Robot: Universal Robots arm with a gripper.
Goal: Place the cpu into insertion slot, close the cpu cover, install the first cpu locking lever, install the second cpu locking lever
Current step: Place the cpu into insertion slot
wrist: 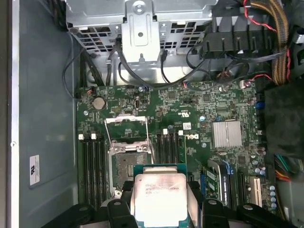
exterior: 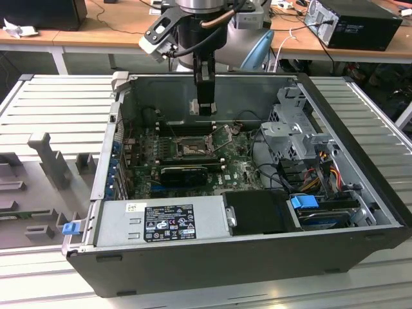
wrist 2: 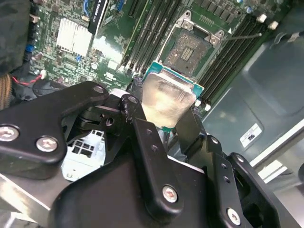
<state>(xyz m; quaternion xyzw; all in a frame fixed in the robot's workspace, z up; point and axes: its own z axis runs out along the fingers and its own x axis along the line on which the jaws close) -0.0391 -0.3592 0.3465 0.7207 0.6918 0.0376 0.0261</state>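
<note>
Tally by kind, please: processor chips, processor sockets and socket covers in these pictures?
Processor chip, held in the pincer: 1
Socket, open: 1
Socket cover, raised: 1
Total: 3

cpu (wrist 2: 168,102): dull metal lid, smudged sheen | gripper (wrist 2: 162,116): matt black | case wall (wrist: 42,95): smooth grey sheet metal

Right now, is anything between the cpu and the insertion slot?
Nothing visible does. The tool grips the cpu above the board. The insertion slot lies bare, and the cpu cover is swung open off it.
</note>
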